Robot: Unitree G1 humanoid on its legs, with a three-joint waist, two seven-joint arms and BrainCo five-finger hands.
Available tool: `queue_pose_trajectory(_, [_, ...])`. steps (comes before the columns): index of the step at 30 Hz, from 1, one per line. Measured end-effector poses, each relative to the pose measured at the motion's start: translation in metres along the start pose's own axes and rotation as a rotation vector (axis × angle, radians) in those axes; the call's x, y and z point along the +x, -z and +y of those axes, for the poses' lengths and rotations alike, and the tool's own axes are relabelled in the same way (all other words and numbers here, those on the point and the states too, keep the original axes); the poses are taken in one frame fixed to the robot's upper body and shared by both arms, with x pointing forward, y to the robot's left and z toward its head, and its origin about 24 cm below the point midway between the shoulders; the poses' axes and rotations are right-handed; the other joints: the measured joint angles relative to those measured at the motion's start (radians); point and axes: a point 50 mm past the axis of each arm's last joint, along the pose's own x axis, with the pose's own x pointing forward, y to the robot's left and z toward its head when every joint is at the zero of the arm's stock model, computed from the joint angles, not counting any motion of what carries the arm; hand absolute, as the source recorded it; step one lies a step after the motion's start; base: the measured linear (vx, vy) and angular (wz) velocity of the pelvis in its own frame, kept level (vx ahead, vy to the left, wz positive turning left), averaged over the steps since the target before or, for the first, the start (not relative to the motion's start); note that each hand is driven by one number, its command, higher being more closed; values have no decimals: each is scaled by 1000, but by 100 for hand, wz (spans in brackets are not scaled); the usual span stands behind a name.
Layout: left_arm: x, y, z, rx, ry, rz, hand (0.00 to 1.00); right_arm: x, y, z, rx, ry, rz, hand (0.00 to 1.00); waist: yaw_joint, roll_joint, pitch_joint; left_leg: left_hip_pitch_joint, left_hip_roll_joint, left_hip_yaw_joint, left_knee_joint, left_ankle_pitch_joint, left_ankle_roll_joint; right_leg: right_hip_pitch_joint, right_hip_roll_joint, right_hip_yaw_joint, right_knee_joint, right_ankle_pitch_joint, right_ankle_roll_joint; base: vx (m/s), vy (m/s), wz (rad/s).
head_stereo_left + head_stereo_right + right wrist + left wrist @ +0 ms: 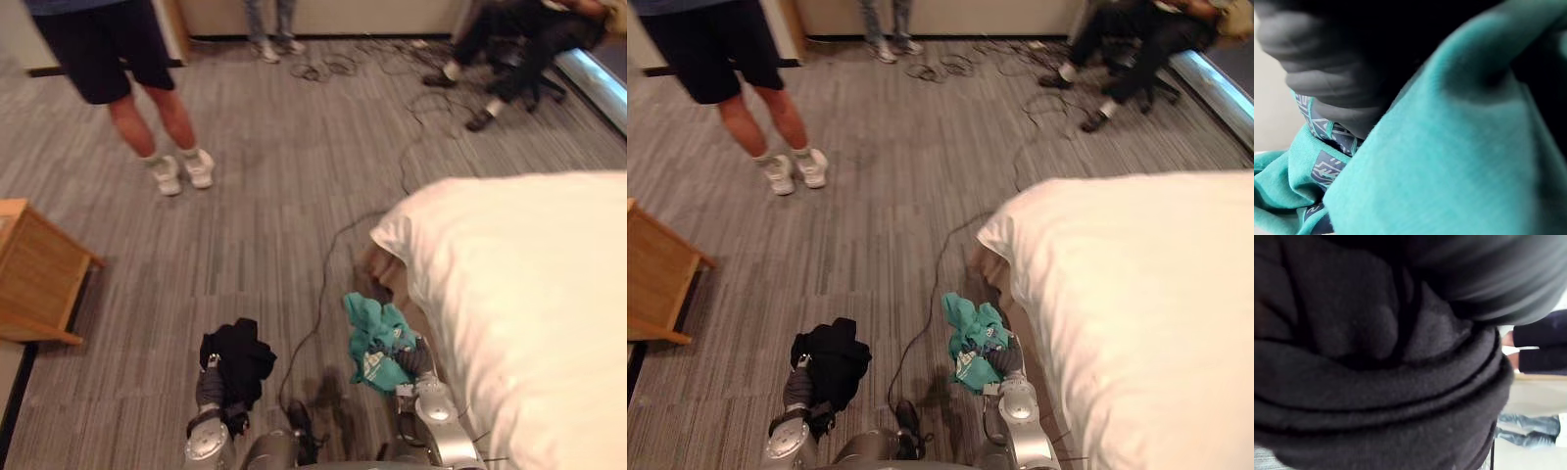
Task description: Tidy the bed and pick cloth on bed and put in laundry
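A bunched black cloth (238,357) sits over my left hand (210,390), lifted off the carpet at the lower left; up close its dark folds (1376,382) cover the hand. A teal cloth with a patterned band (377,343) is bunched over my right hand (416,360), just beside the bed's corner; close up it appears as teal folds (1449,161). Both hands' fingers are hidden in the cloth. The bed (529,294), under a white cover, takes up the right side.
A wooden box-like piece (34,269) stands on the carpet at the far left. A person in dark shorts and white shoes (157,108) stands ahead to the left. Another person (519,49) sits at the far right, with cables (323,69) on the floor.
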Motion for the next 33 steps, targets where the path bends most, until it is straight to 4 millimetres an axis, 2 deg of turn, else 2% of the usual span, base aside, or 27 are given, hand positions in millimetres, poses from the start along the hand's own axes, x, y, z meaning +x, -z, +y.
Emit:
queue_pose_trajectory(1, [0, 4, -4, 10, 16, 18, 100, -2, 4, -3, 13, 16, 15, 100, -19, 1, 0, 13, -7, -46, -9, 4, -6, -40, 64, 130, -84, 6, 10, 225, -133, 135])
queue_pose_trajectory(2, [-1, 8, -9, 29, 42, 32, 100, -6, 10, -7, 28, 41, 38, 100, -34, 0, 2, 28, -18, -88, -19, 11, -22, -55, 111, 242, -215, 47, 45, 199, -142, 128])
queue_pose_trajectory(3, [-1, 9, -12, 35, 53, 35, 100, -8, 12, -8, 40, 51, 46, 100, -34, -5, 3, 37, -28, -104, -18, 11, -27, -52, 109, 267, -277, 99, 34, 202, -165, 114])
queue_pose_trajectory(4, [-1, 10, -16, 42, 70, 40, 100, -11, 20, -11, 48, 65, 74, 100, -34, -23, 10, 62, -50, -130, -18, 5, -36, -30, 88, 274, -324, 238, 29, 168, -153, 74])
queue_pose_trajectory(5, [0, 11, -18, 45, 76, 44, 100, -13, 23, -12, 50, 71, 89, 100, -34, -24, 16, 77, -56, -142, -21, 2, -43, -12, 80, 259, -332, 274, 21, 234, -161, 71])
queue_pose_trajectory(6, [-1, 13, -25, 25, 84, 56, 100, -14, 28, -14, 50, 81, 113, 100, -27, -7, 16, 88, -39, -135, -36, -5, -82, 20, 86, 230, -367, 284, 12, 231, -118, 43])
queue_pose_trajectory(7, [-2, 12, -30, 11, 93, 54, 100, -14, 30, -16, 60, 94, 122, 100, -21, 14, 12, 96, -18, -121, -45, -9, -87, 42, 104, 217, -422, 302, 1, 205, -91, 21])
queue_pose_trajectory(8, [-2, 12, -31, 12, 98, 55, 100, -14, 29, -15, 66, 93, 121, 100, -18, 14, 12, 99, -12, -112, -52, -9, -87, 47, 110, 216, -434, 307, -5, 119, -55, 4])
queue_pose_trajectory(9, [-14, 34, -36, 72, 167, 126, 100, -36, 59, -13, 79, 79, 233, 100, -12, 13, -71, 179, 5, -103, -144, 4, -119, 170, 138, 200, -592, 345, -3, 28, -20, -3])
queue_pose_trajectory(17, [-9, 32, -32, 75, 149, 127, 100, -36, 61, -20, 77, 102, 240, 100, -11, 12, -72, 183, 8, -94, -144, 2, -122, 172, 141, 204, -593, 344, -4, 0, 0, -2])
queue_pose_trajectory(20, [-1, 33, -25, 76, 115, 142, 100, -36, 68, -28, 83, 133, 273, 100, -12, 11, -72, 196, 14, -89, -144, -7, -134, 185, 146, 202, -594, 340, -10, 0, 0, -3])
queue_pose_trajectory(21, [2, 31, -19, 69, 89, 141, 100, -34, 71, -32, 88, 150, 288, 100, -11, 11, -71, 202, 20, -87, -132, -29, -140, 196, 152, 199, -593, 331, -16, 11, -32, 7])
queue_pose_trajectory(22, [5, 28, -14, 64, 70, 134, 100, -35, 73, -35, 87, 159, 304, 100, -16, 7, -66, 181, 34, -76, -71, -72, -154, 206, 157, 188, -586, 304, -26, 11, -67, 10])
queue_pose_trajectory(24, [7, 26, -13, 36, 47, 132, 100, -35, 77, -44, 59, 172, 322, 100, -11, 38, -47, 131, 105, -28, 106, -174, -207, 192, 187, 131, -447, 234, -38, 87, -153, 1])
queue_pose_trajectory(25, [11, 22, -4, 33, 18, 118, 100, -35, 77, -48, 55, 183, 319, 100, 6, 22, -33, 56, 147, 1, 335, -208, -221, 216, 189, 124, -386, 122, -87, 134, -190, 11])
queue_pose_trajectory(26, [16, 21, -3, 37, 12, 122, 100, -32, 75, -53, 46, 196, 314, 100, 4, 28, -15, -6, 191, 14, 490, -211, -221, 231, 197, 106, -388, 107, -93, 35, -167, 29])
queue_pose_trajectory(27, [17, 20, -5, 29, 9, 127, 100, -27, 72, -61, 25, 210, 304, 100, 11, 30, 6, -123, 241, 37, 677, -212, -216, 244, 187, 100, -395, 96, -106, 26, -114, 27])
queue_pose_trajectory(28, [15, 22, -7, 22, 12, 135, 100, -21, 65, -67, 14, 222, 278, 100, 12, 31, 13, -172, 253, 60, 695, -226, -200, 256, 178, 101, -407, 95, -106, 57, -69, 11])
queue_pose_trajectory(29, [14, 24, -8, 20, 14, 139, 100, -18, 61, -70, 11, 227, 265, 100, 11, 38, 20, -189, 256, 73, 684, -226, -200, 260, 173, 102, -415, 95, -106, 190, -13, -10])
queue_pose_trajectory(30, [11, 27, -10, 11, 17, 152, 100, -10, 52, -73, 4, 231, 236, 100, 12, 51, 29, -223, 261, 118, 600, -221, -204, 263, 162, 114, -433, 94, -104, 254, 37, -20])
queue_pose_trajectory(31, [9, 30, -8, 11, 13, 160, 100, -3, 44, -71, 6, 222, 212, 100, 11, 54, 32, -239, 247, 182, 429, -198, -230, 267, 140, 127, -444, 86, -91, 365, 74, -21])
queue_pose_trajectory(32, [9, 31, -7, 11, 10, 162, 100, -1, 41, -71, 7, 220, 206, 100, 12, 54, 32, -240, 237, 208, 350, -175, -234, 270, 132, 130, -450, 81, -85, 464, 114, -25])
queue_pose_trajectory(33, [9, 30, -6, 15, 7, 157, 100, 4, 35, -72, 3, 218, 186, 100, 22, 56, 34, -244, 225, 268, 181, -108, -240, 277, 120, 147, -465, 69, -68, 542, 168, -35])
